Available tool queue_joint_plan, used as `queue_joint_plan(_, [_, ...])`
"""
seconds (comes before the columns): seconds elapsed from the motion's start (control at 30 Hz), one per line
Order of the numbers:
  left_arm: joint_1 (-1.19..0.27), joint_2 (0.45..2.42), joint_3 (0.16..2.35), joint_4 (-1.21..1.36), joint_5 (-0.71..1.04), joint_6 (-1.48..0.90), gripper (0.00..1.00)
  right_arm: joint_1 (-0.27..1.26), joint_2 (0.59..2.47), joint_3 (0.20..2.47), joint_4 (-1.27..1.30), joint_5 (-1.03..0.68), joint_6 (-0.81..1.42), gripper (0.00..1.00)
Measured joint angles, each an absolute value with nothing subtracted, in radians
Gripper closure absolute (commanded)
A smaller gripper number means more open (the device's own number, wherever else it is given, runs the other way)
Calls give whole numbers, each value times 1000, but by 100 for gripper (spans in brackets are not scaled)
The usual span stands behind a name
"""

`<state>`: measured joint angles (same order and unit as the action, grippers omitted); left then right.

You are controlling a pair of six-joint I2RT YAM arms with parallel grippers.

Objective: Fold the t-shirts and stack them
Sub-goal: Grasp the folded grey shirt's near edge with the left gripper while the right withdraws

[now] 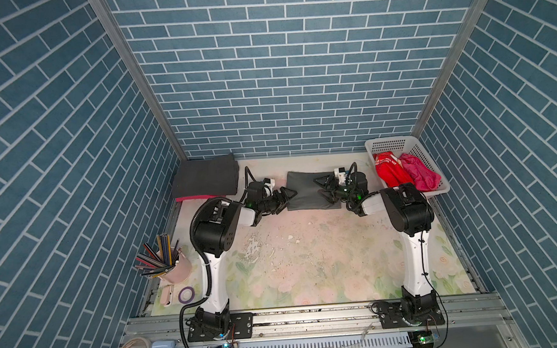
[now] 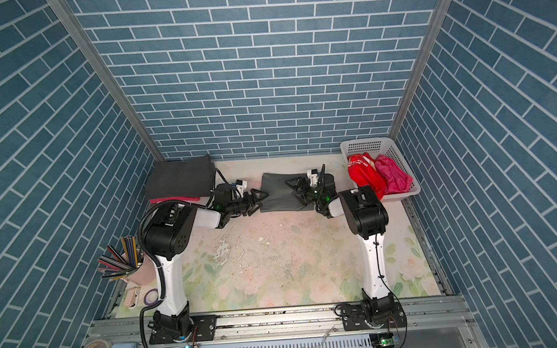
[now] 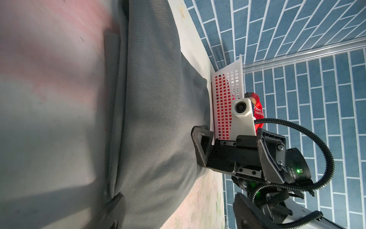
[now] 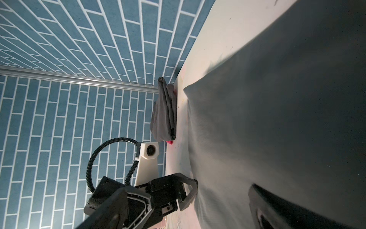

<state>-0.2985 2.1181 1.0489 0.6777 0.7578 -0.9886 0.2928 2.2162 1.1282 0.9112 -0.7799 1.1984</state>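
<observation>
A folded charcoal t-shirt (image 1: 206,179) is stacked on a magenta-pink t-shirt (image 1: 194,198). A folded mid-grey t-shirt (image 1: 305,193) lies unstacked on the counter (image 1: 308,252) between left end effector (image 1: 285,200) and right end effector (image 1: 323,188), both spread apart. A red t-shirt (image 1: 390,173) and pink t-shirt (image 1: 419,174) are left in a white perforated plastic basket (image 1: 397,142).

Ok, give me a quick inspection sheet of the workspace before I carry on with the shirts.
Surface: floral table mat, worn patches mid-table.
Job's things: grey tee folded, centre-back; charcoal tee stacked on pink tee, back-left corner; red tee and magenta tee crumpled in white basket.
Clutter: pencil cup, purple tape roll, left edge.
Grippers: left gripper open at grey tee's left edge; right gripper open over its right side.
Cables: black conduit loops along left arm; thin cable down right arm.
Surroundings: blue brick-pattern walls.
</observation>
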Motion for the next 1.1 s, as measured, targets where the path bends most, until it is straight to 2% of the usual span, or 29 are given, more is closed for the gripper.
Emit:
queue_joint_plan(0.17, [-300, 2091, 1101, 529, 704, -925, 12, 235, 2138, 1120, 752, -786, 1083, 4])
queue_joint_plan(0.33, [-301, 2069, 1225, 252, 537, -806, 12, 186, 1946, 1069, 622, -780, 980, 2])
queue_joint_plan(0.6, [-357, 2129, 1663, -214, 202, -521, 12, 168, 1722, 1005, 440, -732, 799, 3])
queue_joint_plan(0.83, [-388, 2244, 1829, -380, 194, -396, 12, 193, 1692, 971, 283, -679, 671, 3])
queue_joint_plan(1.1, [-391, 2356, 1924, -517, 215, -350, 12, 203, 1681, 897, 270, -674, 638, 2])
